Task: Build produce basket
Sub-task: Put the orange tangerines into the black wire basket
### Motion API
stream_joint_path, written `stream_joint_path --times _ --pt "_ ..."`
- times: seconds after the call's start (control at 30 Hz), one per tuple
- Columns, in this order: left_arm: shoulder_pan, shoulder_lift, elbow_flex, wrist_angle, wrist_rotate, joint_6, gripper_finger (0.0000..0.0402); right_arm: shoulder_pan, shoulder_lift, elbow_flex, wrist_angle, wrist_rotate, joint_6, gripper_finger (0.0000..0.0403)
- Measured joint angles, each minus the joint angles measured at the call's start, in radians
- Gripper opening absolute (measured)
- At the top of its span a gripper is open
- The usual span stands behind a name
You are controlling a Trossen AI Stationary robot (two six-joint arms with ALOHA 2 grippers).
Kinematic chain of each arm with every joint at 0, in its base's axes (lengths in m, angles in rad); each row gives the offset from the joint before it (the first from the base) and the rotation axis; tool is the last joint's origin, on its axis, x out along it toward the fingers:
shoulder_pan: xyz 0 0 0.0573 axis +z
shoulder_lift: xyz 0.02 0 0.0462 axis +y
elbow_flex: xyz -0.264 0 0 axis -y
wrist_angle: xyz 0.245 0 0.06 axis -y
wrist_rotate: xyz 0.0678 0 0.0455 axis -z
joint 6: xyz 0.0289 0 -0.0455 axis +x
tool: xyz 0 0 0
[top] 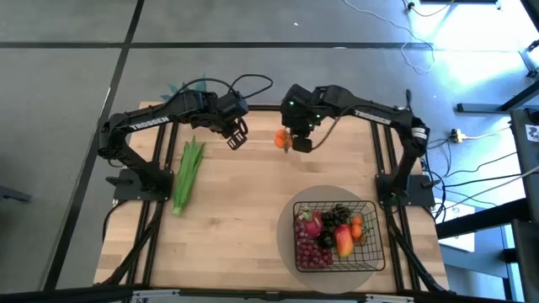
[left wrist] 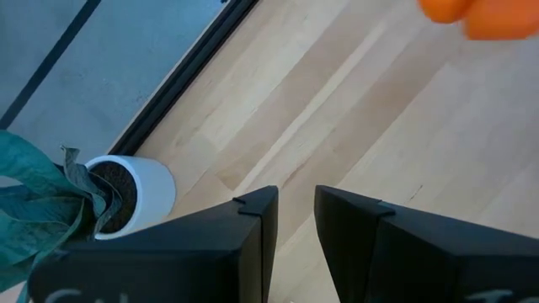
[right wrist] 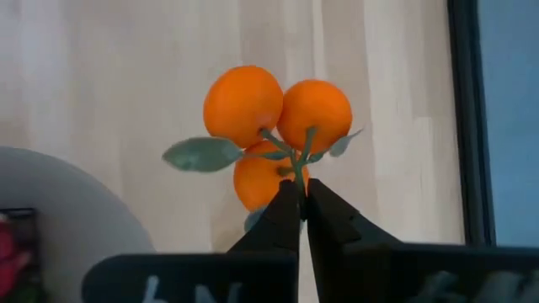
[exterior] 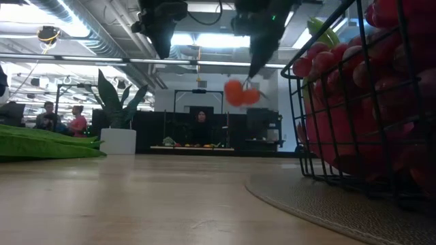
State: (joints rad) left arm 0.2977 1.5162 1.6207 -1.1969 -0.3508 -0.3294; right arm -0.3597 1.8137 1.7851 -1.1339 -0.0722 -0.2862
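We are holding the tangerine cluster (right wrist: 274, 126) by its stem, right gripper (right wrist: 301, 198) clamped on it above the table's (top: 244, 219) far edge, well apart from the basket (top: 373, 252). Our left gripper (left wrist: 295, 206) is hovering slightly parted, empty.

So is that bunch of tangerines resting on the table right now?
Apart. In the low view the tangerines hang from the right pincer, well above the table, with the room behind showing beneath them.

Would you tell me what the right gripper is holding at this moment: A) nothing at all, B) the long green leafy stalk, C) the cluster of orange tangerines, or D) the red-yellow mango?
C: the right gripper is shut on the stem of the tangerines, lifted clear of the table.
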Motion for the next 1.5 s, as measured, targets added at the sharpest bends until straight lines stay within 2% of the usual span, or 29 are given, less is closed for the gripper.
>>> stream_joint_path --times 0.4,0.63,0.77,0.83,1.0,1.23,1.37,1.5 --pt "-0.004 0.0 0.0 0.001 0.0 0.0 0.0069 0.101 -0.23 0.0 -0.261 0.063 0.146 0.0" --pt "-0.026 0.0 0.0 0.024 0.0 0.004 0.0069 0.243 -0.389 0.0 -0.369 0.06 0.33 0.0" --pt "-0.051 0.0 0.0 0.077 0.003 0.026 0.0069 0.363 -0.448 0.0 -0.407 0.012 0.428 0.0" --pt "-0.066 0.0 0.0 0.115 0.037 0.058 0.0069 0.425 -0.47 0.0 -0.42 -0.025 0.479 0.0" --pt "-0.102 0.0 0.0 0.205 0.216 0.156 0.0069 0.582 -0.499 -0.004 -0.438 -0.121 0.606 0.0" --pt "-0.179 0.0 0.0 0.331 0.446 0.233 0.0069 0.781 -0.538 -0.132 -0.427 -0.142 0.81 0.0" --pt "-0.228 0.0 0.0 0.374 0.45 0.22 0.0069 0.875 -0.555 -0.251 -0.343 -0.146 0.883 0.0" --pt "-0.266 0.0 0.0 0.406 0.441 0.175 0.0069 0.93 -0.561 -0.381 -0.224 -0.204 0.911 0.0"
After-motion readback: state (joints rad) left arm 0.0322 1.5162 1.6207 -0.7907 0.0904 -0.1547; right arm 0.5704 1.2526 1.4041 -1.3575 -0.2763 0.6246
